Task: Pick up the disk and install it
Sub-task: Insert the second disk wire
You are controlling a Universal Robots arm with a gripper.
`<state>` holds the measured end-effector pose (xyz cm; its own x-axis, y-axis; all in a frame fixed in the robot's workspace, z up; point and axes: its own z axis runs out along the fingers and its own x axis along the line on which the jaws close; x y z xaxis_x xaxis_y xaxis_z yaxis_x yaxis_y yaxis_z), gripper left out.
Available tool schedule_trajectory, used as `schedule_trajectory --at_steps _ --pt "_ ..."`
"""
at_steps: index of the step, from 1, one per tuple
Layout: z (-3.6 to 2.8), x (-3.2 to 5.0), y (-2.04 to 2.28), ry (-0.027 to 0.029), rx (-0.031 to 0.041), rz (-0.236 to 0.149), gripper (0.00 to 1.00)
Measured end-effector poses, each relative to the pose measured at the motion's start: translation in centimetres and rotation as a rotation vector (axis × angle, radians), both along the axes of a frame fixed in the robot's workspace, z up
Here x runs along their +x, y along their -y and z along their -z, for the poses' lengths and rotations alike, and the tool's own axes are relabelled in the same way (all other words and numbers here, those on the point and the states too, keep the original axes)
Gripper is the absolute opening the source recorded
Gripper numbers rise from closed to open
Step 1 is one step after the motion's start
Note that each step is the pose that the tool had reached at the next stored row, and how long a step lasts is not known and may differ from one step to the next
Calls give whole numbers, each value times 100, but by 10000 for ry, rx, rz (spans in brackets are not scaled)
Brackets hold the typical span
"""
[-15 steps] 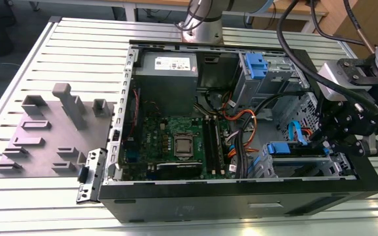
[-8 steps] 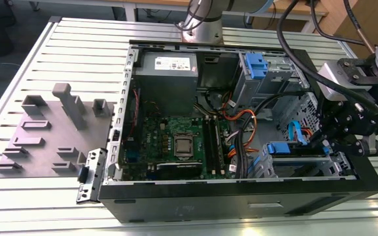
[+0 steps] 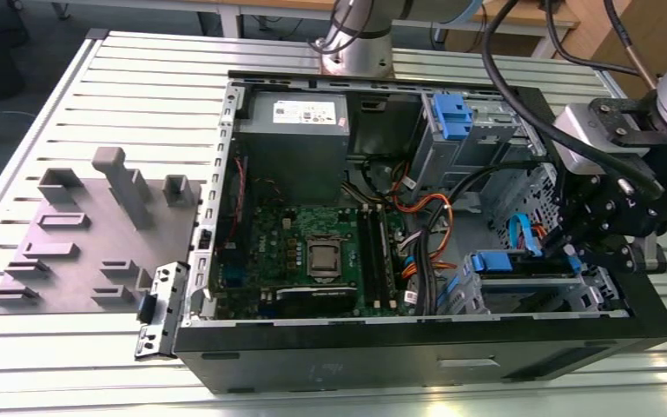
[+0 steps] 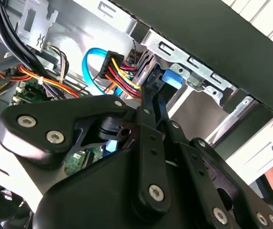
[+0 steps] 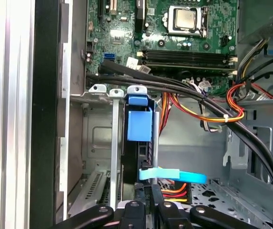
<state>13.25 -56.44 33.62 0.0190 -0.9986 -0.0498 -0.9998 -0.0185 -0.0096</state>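
Inside the open black computer case (image 3: 426,347) lying on the slatted metal tabletop (image 3: 79,347), I see my black end effector (image 3: 573,252) lowered into the drive bay corner at the exterior view's right. The flat silver-metal disk with blue plastic side rails (image 5: 140,126) stands on edge in the grey metal drive cage (image 5: 98,138), its blue tab (image 3: 493,261) poking up just beside the end effector. In the first wrist view the black fingers (image 5: 148,200) sit narrow against the disk's edge, with a light blue flat cable (image 5: 172,175) crossing right there. The green motherboard (image 3: 310,252) lies nearby, and a grey fixture plate (image 3: 79,243) rests well apart on the tabletop.
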Motion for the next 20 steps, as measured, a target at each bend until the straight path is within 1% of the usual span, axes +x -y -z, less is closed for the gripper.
schedule_trajectory --at_steps 12,20 --pt "15 -13 -1 0 5 70 17" --pt "51 -13 0 0 8 224 17"
